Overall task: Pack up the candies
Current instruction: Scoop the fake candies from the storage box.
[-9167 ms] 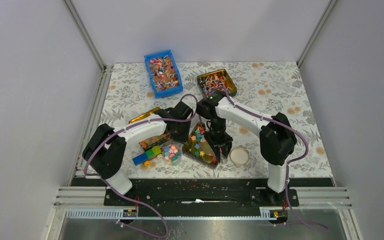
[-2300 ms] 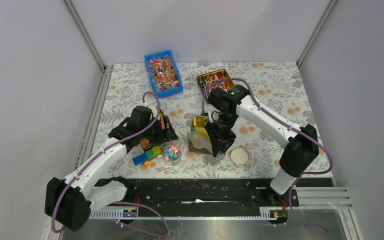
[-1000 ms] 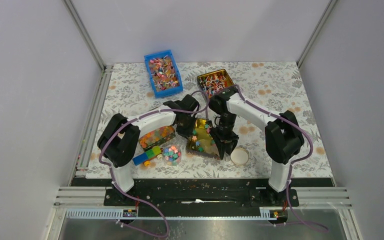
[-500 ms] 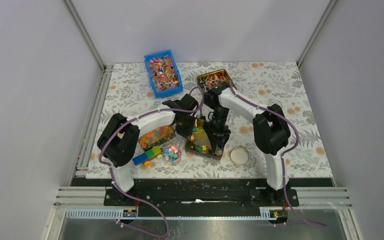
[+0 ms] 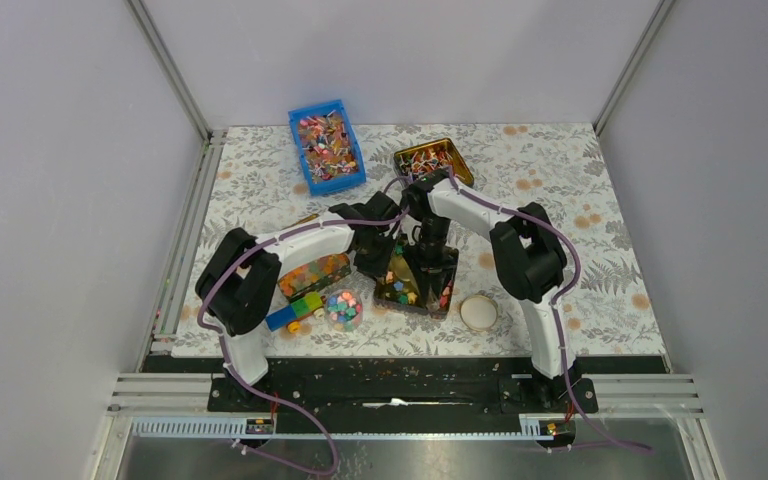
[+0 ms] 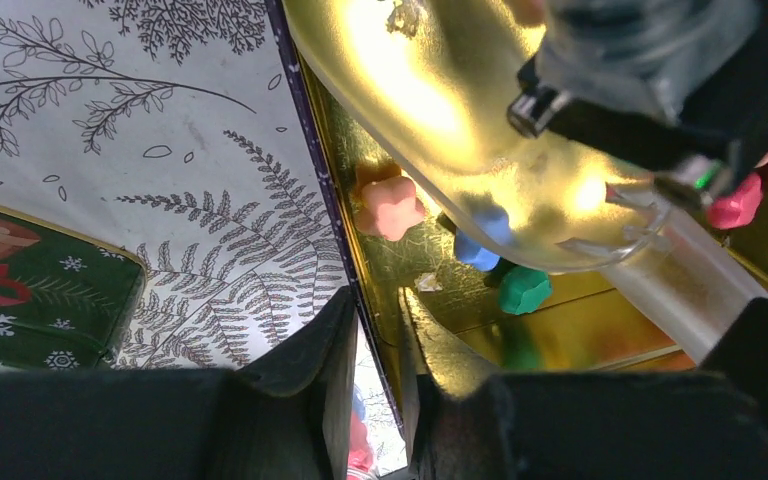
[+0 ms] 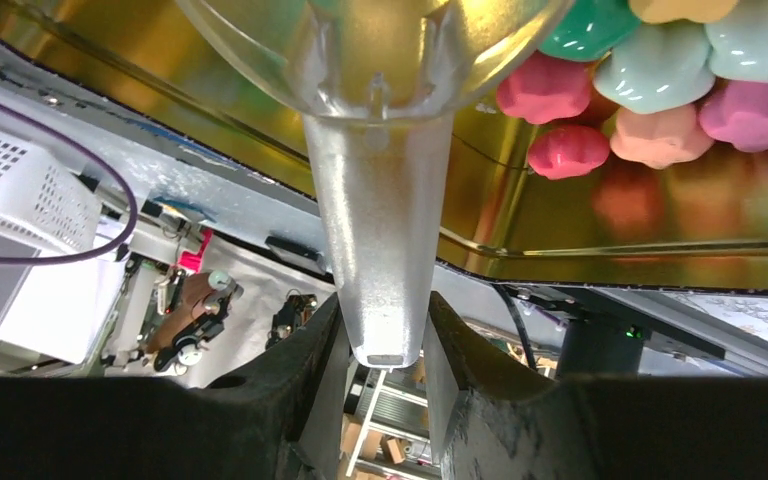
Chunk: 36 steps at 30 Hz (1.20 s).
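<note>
My right gripper (image 7: 380, 330) is clamped on the handle of the clear plastic scoop (image 7: 378, 230). Its bowl sits among the small star-shaped pastel candies (image 7: 657, 68) in the shiny gold metal tin (image 6: 332, 210), toward the middle of the table's (image 5: 560, 180) near edge. The left gripper (image 6: 378, 320) straddles the tin's wall; I cannot tell whether it pinches it. I judge this to be the scooping step. Next I would lift the scoop level and carry it left to the small clear round cup (image 5: 342, 306) without spilling.

Robotics laboratory test cell: plain grey panel walls (image 5: 60, 200), aluminium frame rails (image 5: 168, 70) and a black mounting plate (image 5: 400, 385) at the near edge of a floral-covered table (image 5: 560, 180).
</note>
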Each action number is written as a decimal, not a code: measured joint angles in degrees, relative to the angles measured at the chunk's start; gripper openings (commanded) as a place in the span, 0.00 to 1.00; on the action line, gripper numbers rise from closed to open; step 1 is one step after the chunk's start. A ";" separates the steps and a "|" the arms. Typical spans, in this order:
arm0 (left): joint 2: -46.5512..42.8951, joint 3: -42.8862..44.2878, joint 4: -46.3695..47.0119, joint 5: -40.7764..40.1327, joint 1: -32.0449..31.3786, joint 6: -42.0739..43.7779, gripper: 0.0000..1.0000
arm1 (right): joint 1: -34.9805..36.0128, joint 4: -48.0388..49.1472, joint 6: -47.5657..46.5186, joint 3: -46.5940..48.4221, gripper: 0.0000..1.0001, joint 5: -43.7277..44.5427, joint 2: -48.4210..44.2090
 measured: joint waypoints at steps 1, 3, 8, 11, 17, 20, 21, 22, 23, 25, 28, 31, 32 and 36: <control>0.00 0.00 0.02 0.04 0.00 0.00 0.20 | 0.00 0.17 -0.04 0.02 0.00 0.48 0.07; -0.22 -0.24 0.33 0.11 0.00 -0.04 0.20 | 0.02 1.03 -0.17 0.02 0.00 1.57 0.09; -1.90 -2.01 1.99 0.37 0.00 -1.07 0.23 | 0.28 2.82 -0.81 -0.02 0.00 5.07 -0.17; -3.78 -3.39 3.19 0.52 -0.02 -1.84 0.32 | 0.46 4.39 -1.09 -0.37 0.00 7.08 -0.90; -9.66 -7.04 5.68 1.29 0.24 -4.24 0.56 | 0.98 7.13 -1.18 -2.45 0.00 9.18 -2.60; -14.25 -9.38 6.86 2.38 1.49 -5.62 0.57 | 1.99 7.43 -1.03 -3.34 0.00 9.73 -3.43; -16.09 -10.21 7.19 2.71 2.45 -6.16 0.57 | 2.56 7.56 -0.83 -3.96 0.00 9.92 -3.89; -17.42 -10.82 7.39 2.89 3.41 -6.58 0.58 | 3.15 7.72 -0.74 -4.59 0.00 10.16 -4.39; -19.43 -11.87 7.98 3.26 5.07 -7.19 0.59 | 3.72 7.74 -0.68 -5.22 0.00 10.19 -4.92; -22.16 -13.38 8.55 3.72 7.26 -8.00 0.60 | 4.55 7.78 -0.55 -6.25 0.00 10.45 -5.73; -26.80 -15.96 8.94 4.13 10.75 -9.03 0.62 | 5.49 7.80 -0.59 -8.13 0.00 10.97 -7.58; -31.43 -18.12 8.87 4.66 13.11 -9.92 0.64 | 5.88 7.39 -0.63 -9.66 0.00 12.00 -10.19; -32.85 -18.64 8.79 4.79 13.68 -10.05 0.64 | 5.90 7.17 -0.63 -9.92 0.00 12.22 -11.02; -37.94 -20.59 8.76 5.16 15.56 -10.38 0.66 | 6.14 5.97 -0.63 -10.40 0.00 13.55 -14.91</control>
